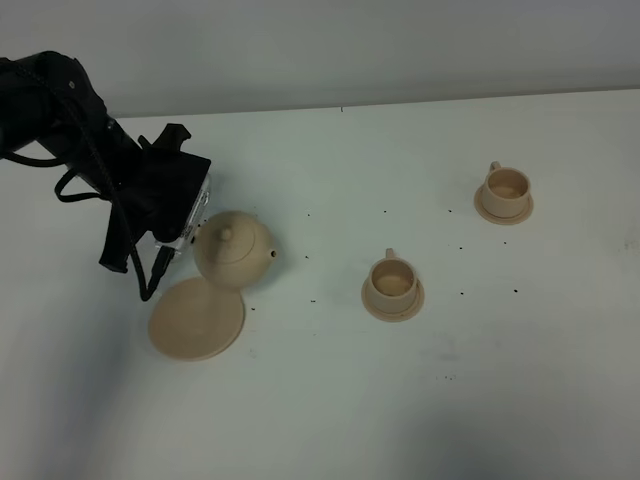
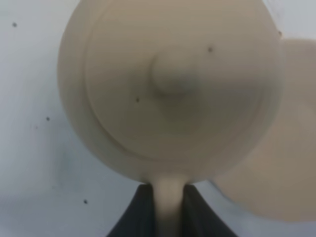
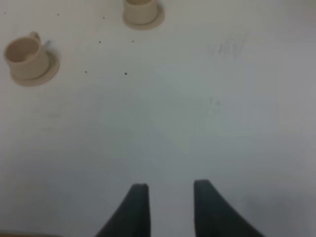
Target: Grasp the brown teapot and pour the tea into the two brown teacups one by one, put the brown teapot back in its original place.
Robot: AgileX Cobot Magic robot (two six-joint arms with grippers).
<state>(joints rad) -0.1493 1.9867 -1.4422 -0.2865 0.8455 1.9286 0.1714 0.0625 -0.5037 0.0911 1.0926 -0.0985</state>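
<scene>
The brown teapot [image 1: 233, 250] is held by its loop handle in my left gripper [image 1: 196, 236], with the spout pointing right. It hangs just past the far edge of its wide round saucer [image 1: 197, 318], not on it. In the left wrist view the lid and knob [image 2: 173, 74] fill the frame. The handle [image 2: 168, 207] is pinched between the dark fingers [image 2: 137, 217], and the saucer [image 2: 289, 163] lies off to one side. Two brown teacups stand on small saucers, one at mid table [image 1: 393, 283] and one farther right [image 1: 505, 192]. My right gripper [image 3: 168, 190] is open and empty over bare table.
The white table [image 1: 330, 400] has small dark specks. Its back edge meets a grey wall [image 1: 400, 50]. The right wrist view shows both cups far from its fingers, one [image 3: 27, 57] and the other [image 3: 142, 11]. The left arm's black cables [image 1: 120, 230] hang beside the teapot.
</scene>
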